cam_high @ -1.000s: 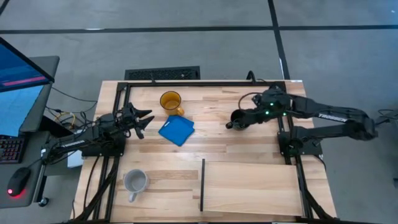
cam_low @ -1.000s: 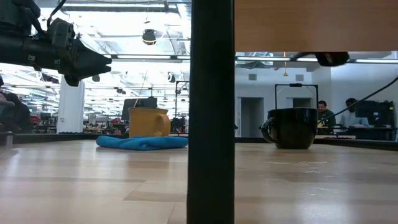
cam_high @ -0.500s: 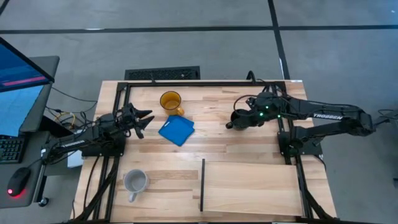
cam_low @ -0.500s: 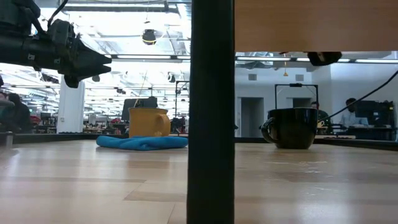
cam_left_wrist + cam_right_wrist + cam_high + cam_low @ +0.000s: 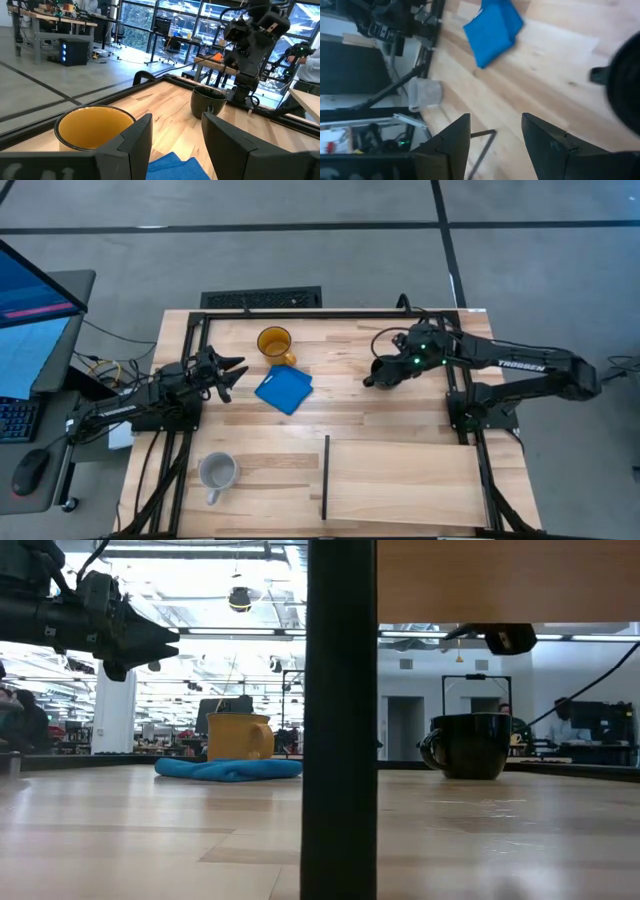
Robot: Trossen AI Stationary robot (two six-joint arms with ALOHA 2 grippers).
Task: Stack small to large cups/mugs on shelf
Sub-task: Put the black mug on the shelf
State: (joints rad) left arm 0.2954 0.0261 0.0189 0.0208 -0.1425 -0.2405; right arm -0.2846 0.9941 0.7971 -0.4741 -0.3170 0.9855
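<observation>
The glossy black mug (image 5: 379, 375) stands on the far right of the table and shows clearly in the low view (image 5: 470, 746). My right gripper (image 5: 390, 367) hovers open above it (image 5: 505, 638), touching nothing; in its wrist view the mug (image 5: 626, 85) lies off to one side of the fingers. The amber mug (image 5: 274, 342) stands upright at the far middle. The grey-white mug (image 5: 217, 473) stands near the left front edge. My left gripper (image 5: 226, 372) waits open at the left, pointing toward the amber mug (image 5: 95, 127). The wooden shelf panel (image 5: 400, 485) lies front right behind its black divider strip (image 5: 325, 477).
A flat blue square (image 5: 284, 389) lies on the table between the amber mug and the table's middle. A black frame rail (image 5: 330, 313) runs along the far edge. In the low view the divider (image 5: 340, 720) stands upright and blocks the picture's middle. A monitor and keyboard sit off the table's left.
My right gripper has shifted a little toward the table's left, staying above the black mug. The mugs and the blue square stand as before.
</observation>
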